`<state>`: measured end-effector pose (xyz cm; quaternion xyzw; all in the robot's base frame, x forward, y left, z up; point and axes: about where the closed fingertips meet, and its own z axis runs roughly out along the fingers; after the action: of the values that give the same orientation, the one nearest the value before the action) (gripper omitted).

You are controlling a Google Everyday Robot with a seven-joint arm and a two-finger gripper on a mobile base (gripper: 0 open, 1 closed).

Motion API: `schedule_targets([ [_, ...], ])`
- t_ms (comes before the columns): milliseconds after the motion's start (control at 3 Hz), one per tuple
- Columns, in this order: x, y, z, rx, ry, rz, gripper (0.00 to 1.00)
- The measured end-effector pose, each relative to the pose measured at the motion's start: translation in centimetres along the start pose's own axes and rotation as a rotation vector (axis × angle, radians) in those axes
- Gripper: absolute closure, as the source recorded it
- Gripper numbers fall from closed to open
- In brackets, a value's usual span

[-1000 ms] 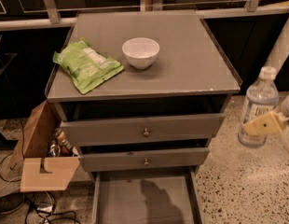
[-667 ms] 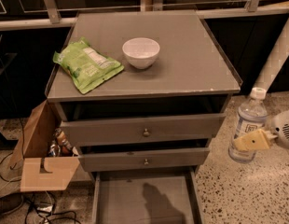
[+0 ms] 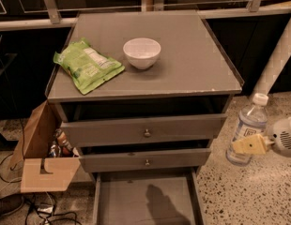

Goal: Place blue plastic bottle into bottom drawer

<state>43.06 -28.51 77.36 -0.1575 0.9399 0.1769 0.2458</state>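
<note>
Camera view shows the bottom drawer (image 3: pixel 122 205) pulled open at the lower middle, under the two upper drawers. To the right of it and higher, beside the cabinet's right side, the blue plastic bottle (image 3: pixel 250 121) is upright, with its long axis vertical. The pincer (image 3: pixel 244 146) comes from the right and grips the bottle's lower body, so the drawer lies to the left and below.
</note>
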Motion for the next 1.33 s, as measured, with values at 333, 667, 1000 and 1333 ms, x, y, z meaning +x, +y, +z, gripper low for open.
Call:
schedule_targets([
  [333, 0.2, -0.4, 2.9, -0.026, -0.105, 0.087, 1.0],
  [667, 0.2, -0.8, 5.2, -0.039, -0.184, 0.164, 1.0],
  [1000, -0.2, -1.0, 5.3, -0.031, -0.198, 0.167, 1.0],
  [1333, 2.5, 0.1, 6.9, -0.074, -0.172, 0.181, 1.0],
])
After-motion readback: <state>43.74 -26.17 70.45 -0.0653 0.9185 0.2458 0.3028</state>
